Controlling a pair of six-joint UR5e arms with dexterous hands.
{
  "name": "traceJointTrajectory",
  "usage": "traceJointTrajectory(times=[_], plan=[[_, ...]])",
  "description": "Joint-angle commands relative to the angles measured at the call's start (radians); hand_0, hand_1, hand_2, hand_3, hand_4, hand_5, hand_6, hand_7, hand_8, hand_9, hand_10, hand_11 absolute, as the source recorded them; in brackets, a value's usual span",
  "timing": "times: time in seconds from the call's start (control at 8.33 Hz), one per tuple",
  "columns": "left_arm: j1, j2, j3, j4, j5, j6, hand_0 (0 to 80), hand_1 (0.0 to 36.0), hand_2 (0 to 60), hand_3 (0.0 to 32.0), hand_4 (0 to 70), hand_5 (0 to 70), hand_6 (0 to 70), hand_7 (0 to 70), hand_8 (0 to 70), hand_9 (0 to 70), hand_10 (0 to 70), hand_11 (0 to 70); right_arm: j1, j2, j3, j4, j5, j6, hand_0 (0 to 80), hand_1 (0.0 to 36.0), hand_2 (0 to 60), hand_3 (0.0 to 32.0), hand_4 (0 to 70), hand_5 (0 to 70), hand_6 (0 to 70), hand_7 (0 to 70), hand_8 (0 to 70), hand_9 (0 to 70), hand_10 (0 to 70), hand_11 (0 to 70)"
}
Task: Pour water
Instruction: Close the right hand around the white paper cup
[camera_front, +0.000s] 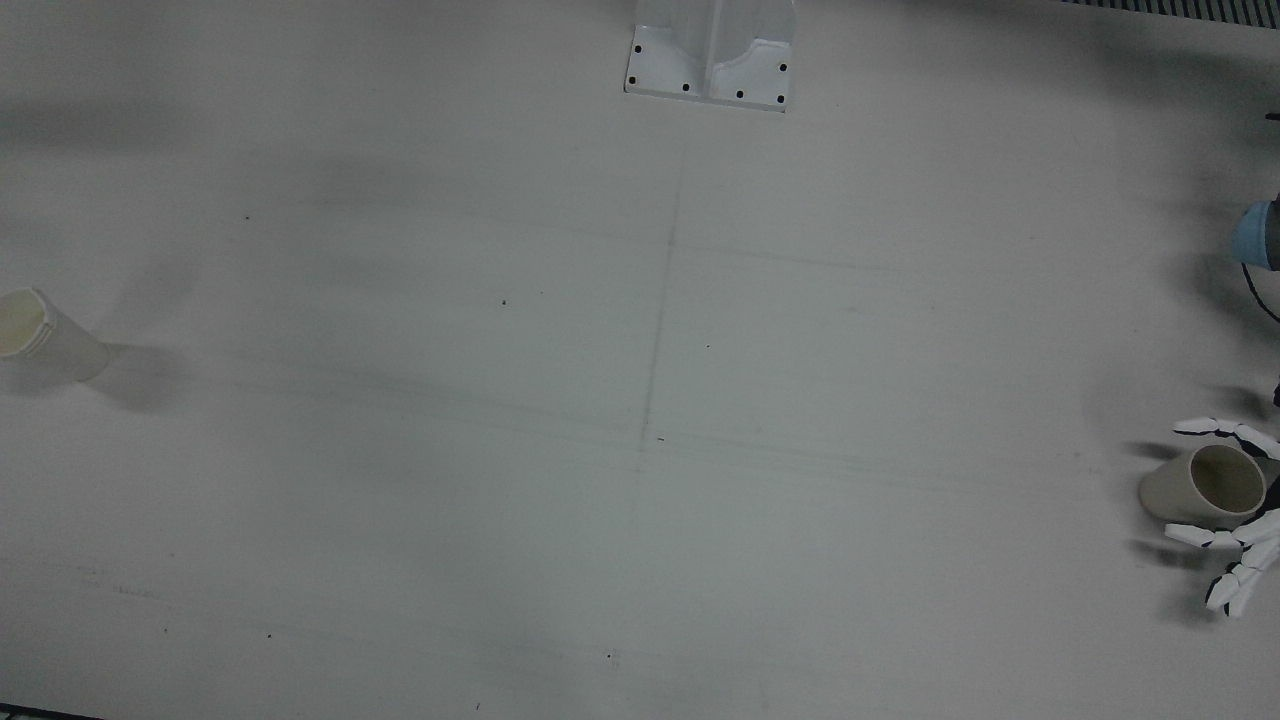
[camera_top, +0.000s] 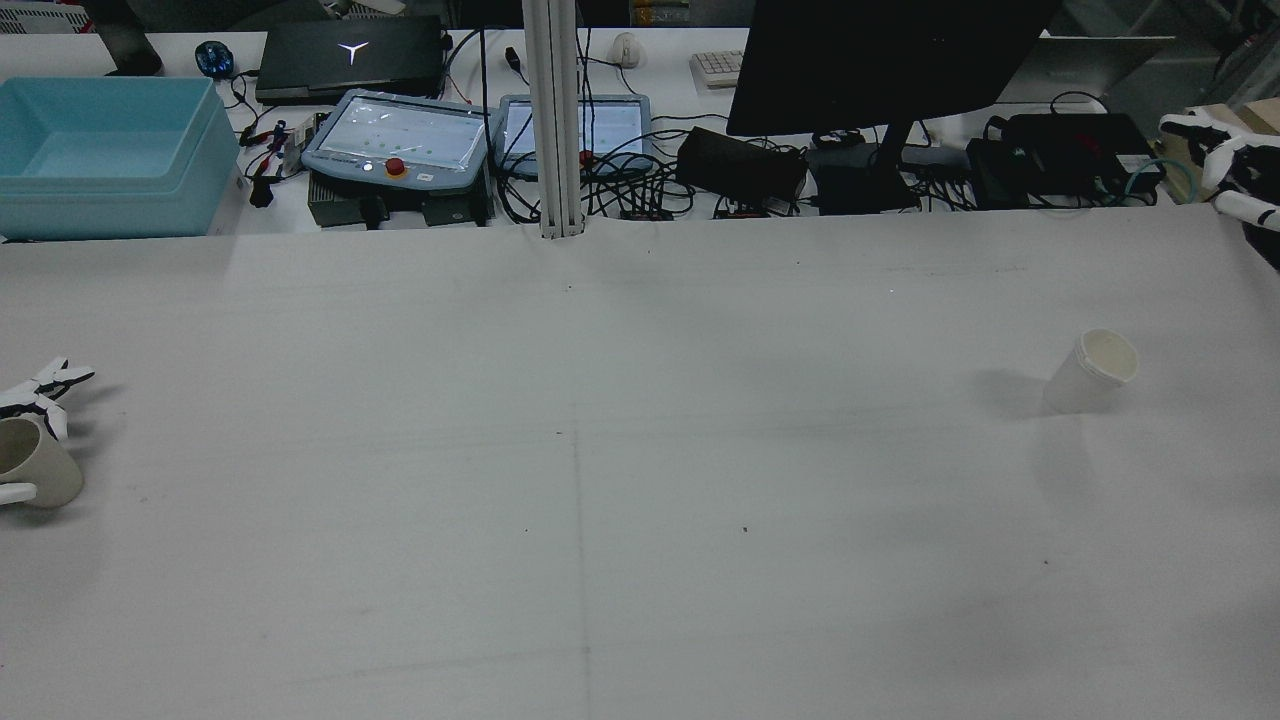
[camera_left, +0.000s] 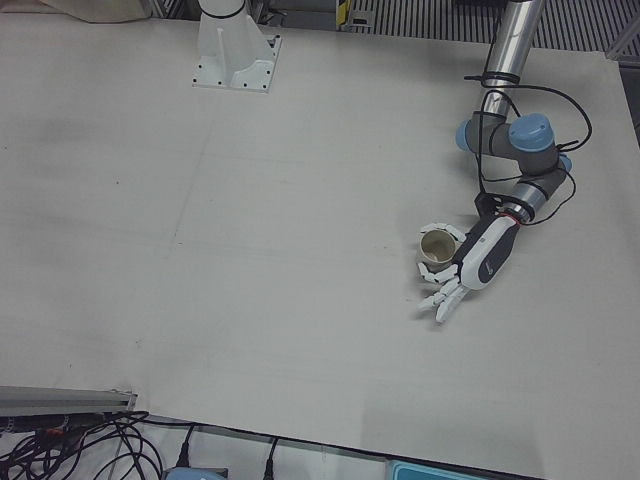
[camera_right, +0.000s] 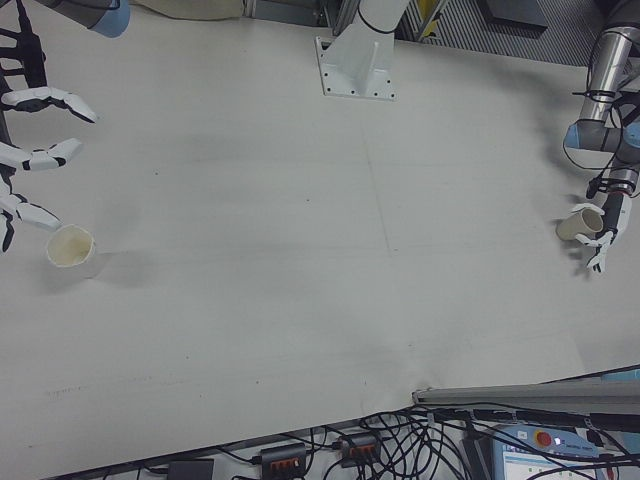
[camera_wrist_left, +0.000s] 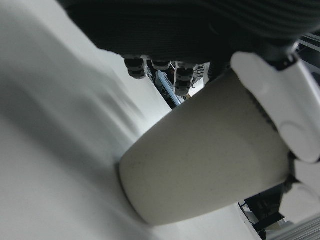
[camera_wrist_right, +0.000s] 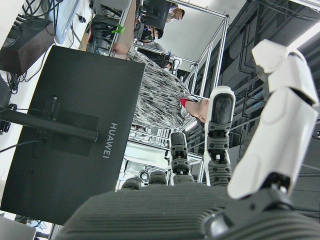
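Beige cup upright near the left edge of the white table, mouth up, base touching the surface. Left hand cupped around it, fingers curled on both sides and pressing its wall. White paper cup upright far across the table, untouched. Right hand raised high above the table, fingers spread wide, holding nothing.

A beige cup and a cream-white paper cup stand on the light grey table.
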Motion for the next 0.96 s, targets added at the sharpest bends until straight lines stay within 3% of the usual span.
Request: traceJointTrajectory(times=[0.0, 0.12, 0.24, 0.36, 0.48, 0.6, 0.72, 0.84], plan=[[0.003, 0.001, -0.002, 0.021, -0.007, -0.049, 43.1, 9.2, 30.1, 0.0, 55.7, 70.0, 11.3, 15.7, 2.2, 3.7, 5.5, 7.6, 0.002, -0.007, -0.003, 0.0, -0.002, 0.002, 46.6, 13.9, 29.5, 0.0, 46.3, 40.7, 14.3, 20.3, 1.8, 2.6, 0.0, 0.0], [0.002, 0.001, 0.0, 0.027, -0.014, -0.095, 52.5, 20.2, 31.6, 0.0, 56.7, 70.0, 12.6, 16.5, 3.7, 4.9, 6.8, 10.6, 0.012, -0.024, -0.021, 0.0, -0.005, 0.005, 46.7, 14.0, 29.3, 0.0, 43.9, 40.2, 13.9, 19.6, 1.7, 2.5, 0.0, 0.0], [0.003, 0.002, 0.0, 0.03, -0.033, -0.13, 59.0, 30.3, 47.8, 0.0, 57.0, 70.0, 13.1, 17.2, 4.7, 5.8, 7.7, 12.6, 0.014, -0.053, -0.125, 0.021, -0.003, 0.012, 46.9, 14.6, 29.6, 0.0, 40.9, 39.5, 13.2, 18.7, 1.6, 2.3, 0.0, 0.0], [0.003, 0.002, 0.0, 0.03, -0.033, -0.147, 58.2, 35.6, 60.0, 0.0, 57.0, 70.0, 12.8, 17.1, 4.7, 5.7, 7.9, 13.1, 0.003, -0.042, -0.256, 0.072, -0.005, 0.003, 47.4, 16.4, 30.1, 0.0, 31.9, 37.4, 11.3, 15.4, 1.2, 1.6, 0.0, 0.0], [0.003, 0.002, 0.0, 0.03, -0.034, -0.169, 56.2, 36.0, 60.0, 0.0, 57.2, 70.0, 12.4, 17.0, 4.8, 5.7, 7.9, 13.2, -0.009, -0.006, -0.426, 0.225, -0.003, -0.035, 47.7, 19.2, 24.6, 0.0, 2.0, 27.2, 5.0, 2.7, 0.1, 0.0, 0.0, 0.0], [0.003, 0.005, 0.0, 0.033, -0.034, -0.186, 56.4, 36.0, 60.0, 0.0, 58.0, 70.0, 12.6, 17.2, 5.0, 5.8, 7.8, 13.1, -0.045, 0.042, -0.588, 0.376, -0.002, -0.072, 47.8, 20.0, 22.6, 0.0, 0.0, 21.7, 2.8, 0.0, 0.0, 0.0, 0.0, 0.4], [0.003, 0.01, 0.001, 0.033, -0.037, -0.199, 55.8, 36.0, 60.0, 0.0, 57.5, 70.0, 12.4, 17.1, 4.9, 5.7, 7.8, 13.0, -0.082, 0.057, -0.615, 0.414, 0.001, -0.111, 47.9, 20.0, 25.0, 0.0, 0.0, 26.2, 4.4, 0.0, 0.0, 0.0, 0.0, 1.6], [0.003, 0.011, 0.001, 0.035, -0.059, -0.213, 54.3, 36.0, 60.0, 0.0, 57.5, 70.0, 12.4, 17.0, 4.8, 5.6, 7.8, 12.9, -0.143, 0.083, -0.617, 0.408, 0.002, -0.133, 48.4, 20.5, 26.4, 0.0, 0.0, 26.2, 4.4, 0.0, 0.0, 0.0, 0.0, 1.4]])
